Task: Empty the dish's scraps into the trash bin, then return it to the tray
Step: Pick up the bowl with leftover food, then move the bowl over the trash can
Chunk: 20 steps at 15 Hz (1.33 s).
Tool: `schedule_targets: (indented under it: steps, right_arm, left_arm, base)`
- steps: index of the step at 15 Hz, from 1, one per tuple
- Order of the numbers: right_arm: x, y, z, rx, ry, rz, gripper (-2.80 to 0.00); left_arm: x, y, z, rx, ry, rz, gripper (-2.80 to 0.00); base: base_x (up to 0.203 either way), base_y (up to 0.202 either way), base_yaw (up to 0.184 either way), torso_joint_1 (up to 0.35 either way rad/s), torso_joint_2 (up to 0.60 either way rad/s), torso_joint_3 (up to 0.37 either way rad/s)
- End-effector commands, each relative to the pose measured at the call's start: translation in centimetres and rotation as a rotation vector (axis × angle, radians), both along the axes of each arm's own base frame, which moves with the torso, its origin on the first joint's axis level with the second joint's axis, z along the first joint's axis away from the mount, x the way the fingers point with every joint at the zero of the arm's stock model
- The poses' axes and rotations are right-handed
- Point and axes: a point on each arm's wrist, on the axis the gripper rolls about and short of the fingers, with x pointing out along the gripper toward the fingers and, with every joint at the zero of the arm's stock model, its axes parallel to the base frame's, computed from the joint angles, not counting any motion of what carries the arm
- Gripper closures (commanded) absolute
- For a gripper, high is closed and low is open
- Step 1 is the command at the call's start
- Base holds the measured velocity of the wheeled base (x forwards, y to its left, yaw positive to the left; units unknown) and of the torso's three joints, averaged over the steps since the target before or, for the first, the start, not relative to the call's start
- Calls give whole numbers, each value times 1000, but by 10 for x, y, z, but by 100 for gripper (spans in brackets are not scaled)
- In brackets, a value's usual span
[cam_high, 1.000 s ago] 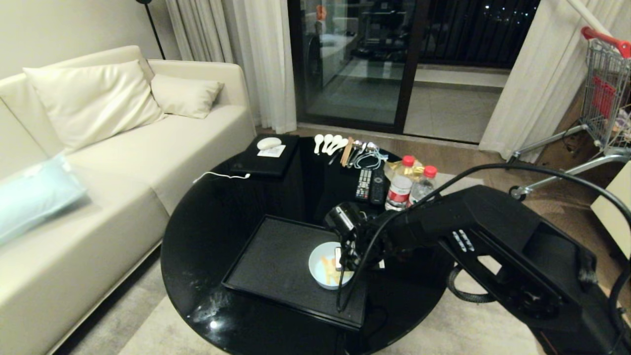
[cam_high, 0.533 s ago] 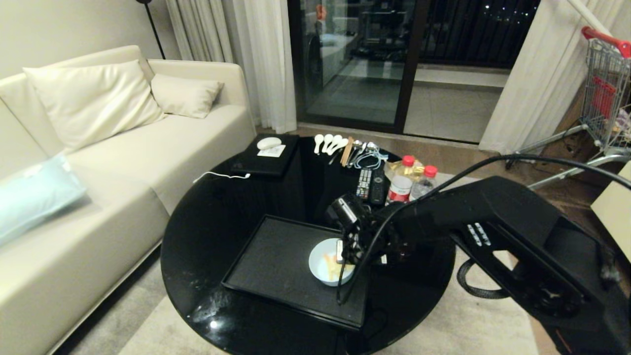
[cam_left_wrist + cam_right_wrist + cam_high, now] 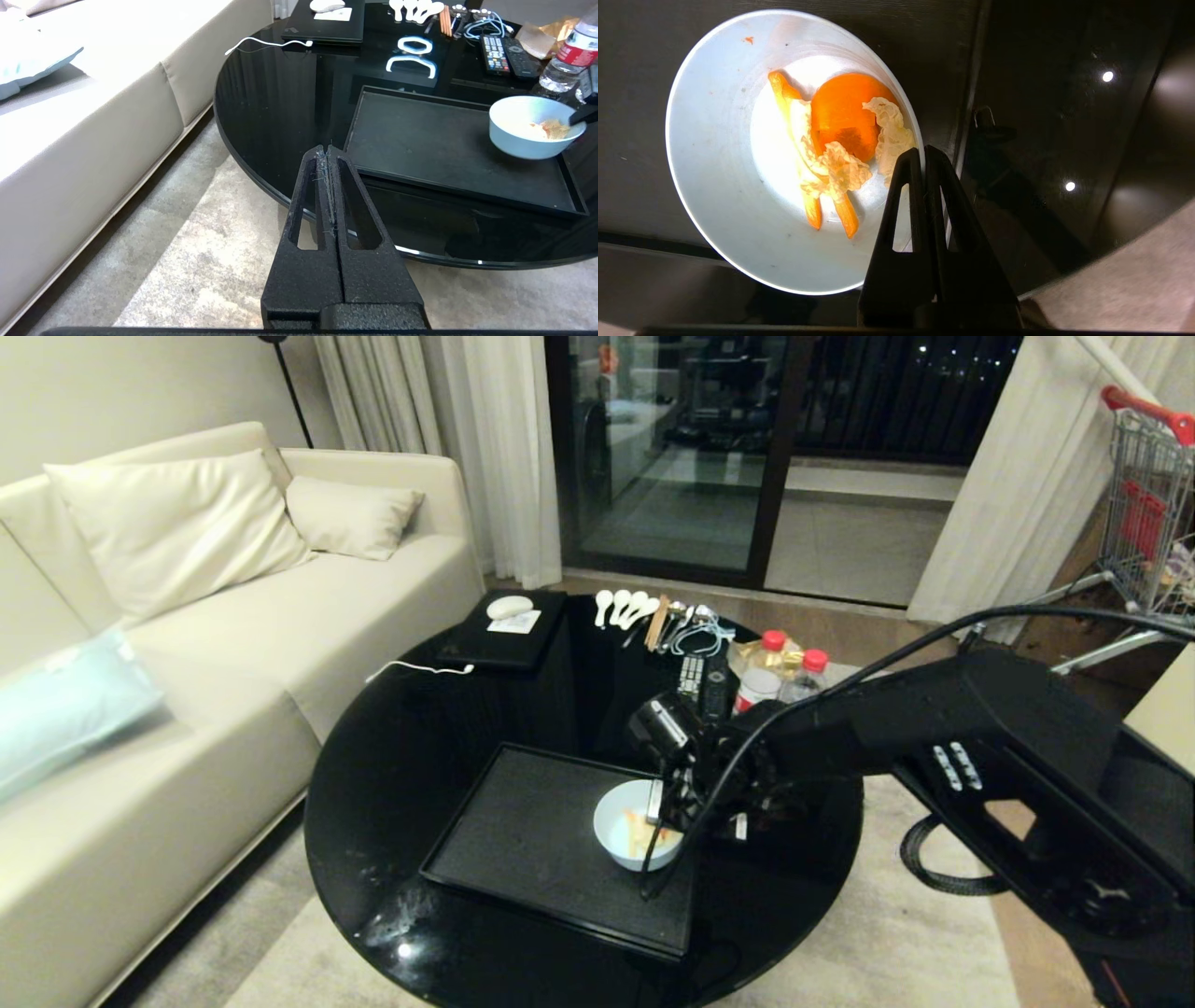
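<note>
Dish's setting: round glossy black table (image 3: 420, 775), beside a cream sofa (image 3: 233, 616).
Tray: large flat black rectangular tray (image 3: 523, 831) with a low rim and matte surface lay on the table's near part.
Trash bin: I could find no bin in any view.
Dish: small round pale-blue bowl (image 3: 627, 823) sat at the tray's right end, appearing tilted and raised off the surface in the left wrist view, though I could not be sure it was clear of it.
Scraps: orange peel and pale whitish shreds (image 3: 840, 140) lay in the bowl's bottom, none spilled.
Right gripper: my right gripper (image 3: 924, 156) pointed down at the bowl's right edge, its jaws pinched tight across the thin rim, one finger inside and one outside.
Left gripper: my left gripper (image 3: 328, 156) hung parked beside the table's left edge over the carpet, jaws pressed together on nothing.
Step in hand: I judged this the pick-up, with the emptying not yet done.
Next move: lift called for keeping the bowl level, since a rim pinch could let it swing and spill, then carrying it to wherever the bin stood.
</note>
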Motion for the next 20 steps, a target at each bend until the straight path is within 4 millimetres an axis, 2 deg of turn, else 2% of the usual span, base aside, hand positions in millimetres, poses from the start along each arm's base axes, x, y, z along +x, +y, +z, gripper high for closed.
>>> schedule_targets:
  steps: [1, 5, 14, 20]
  right_arm:
    - [-5, -4, 11, 20, -8, -21, 0]
    - [-15, -13, 26, 48, -9, -58, 0]
    - [-59, -51, 65, 72, -11, -107, 0]
    - [-65, -63, 69, 53, 3, -125, 0]
  left_arm:
    - [0, 0, 0, 0, -1, 0, 0]
    - [0, 0, 0, 0, -1, 0, 0]
    - [0, 0, 0, 0, -1, 0, 0]
    - [0, 0, 0, 0, -1, 0, 0]
  base:
    - [0, 0, 0, 0, 0, 0]
    - [0, 0, 0, 0, 0, 0]
    - [0, 0, 0, 0, 0, 0]
    - [0, 0, 0, 0, 0, 0]
